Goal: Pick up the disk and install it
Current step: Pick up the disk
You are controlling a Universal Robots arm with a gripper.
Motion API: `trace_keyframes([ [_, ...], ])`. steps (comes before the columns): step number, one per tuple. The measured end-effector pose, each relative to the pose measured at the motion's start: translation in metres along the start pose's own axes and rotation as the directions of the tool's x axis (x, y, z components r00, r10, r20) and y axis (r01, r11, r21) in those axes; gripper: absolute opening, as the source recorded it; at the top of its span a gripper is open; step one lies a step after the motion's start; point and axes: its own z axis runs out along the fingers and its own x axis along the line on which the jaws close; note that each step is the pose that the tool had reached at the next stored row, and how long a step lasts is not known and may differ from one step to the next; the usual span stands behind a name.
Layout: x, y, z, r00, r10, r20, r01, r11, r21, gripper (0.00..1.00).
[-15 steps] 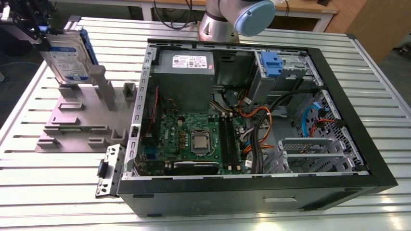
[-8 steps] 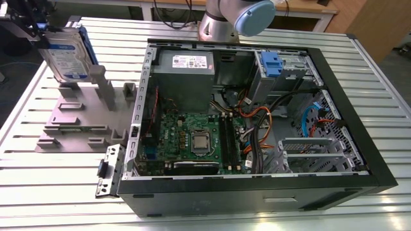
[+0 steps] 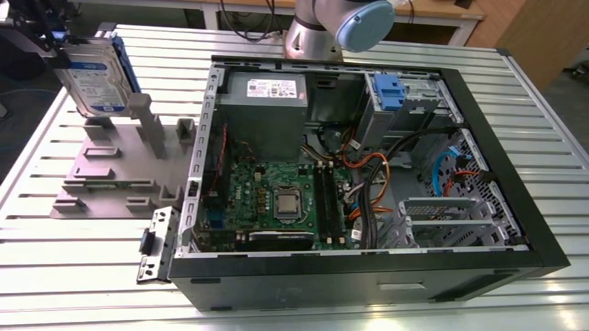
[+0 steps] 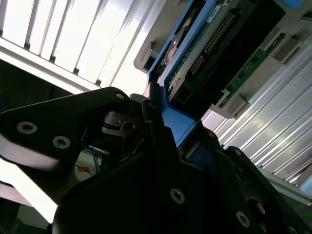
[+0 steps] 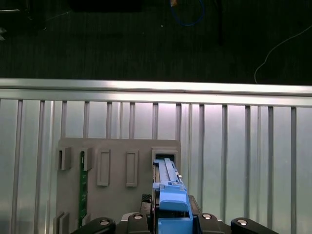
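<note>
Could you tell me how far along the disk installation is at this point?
Done: the gripper is shut on the disk. In hand: it holds the disk upright over the grey holder. Left: the disk is not yet in the open computer case on the exterior view's right.

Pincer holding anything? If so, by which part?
Yes. The pincer is clamped on the disk, which hangs upright, held at its blue-railed upper end.

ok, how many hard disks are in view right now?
1. The disk stands upright in the gripper, at the grey fixture on the exterior view's left. Others may be hidden in the computer case's drive bays.
</note>
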Motion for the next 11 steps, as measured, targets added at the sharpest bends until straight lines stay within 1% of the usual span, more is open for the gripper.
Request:
trace_keyframes([
  [4,0.0,0.0,0.0,1.0,0.0,0.0004,0.0,1.0,0.0,0.37],
  [5,0.0,0.0001,-0.0002,1.0,0.0,0.0032,0.0,1.0,-0.0003,0.37],
  [6,0.0,0.0001,-0.0002,0.9999,0.0,0.01,0.0,1.0,-0.0001,0.37],
  [7,0.0,0.0001,0.0,0.9998,0.0,0.0193,0.0,1.0,0.0002,0.37],
  [8,-0.0001,0.0,-0.0001,0.9998,0.0,0.022,0.0,1.0,0.0002,0.37],
  [9,-0.0001,0.0,0.0,0.9997,0.0,0.0232,0.0,1.0,0.0003,0.37],
  [11,0.0,0.0,-0.0001,0.9997,0.0,0.0234,0.0,1.0,0.0003,0.37],
])
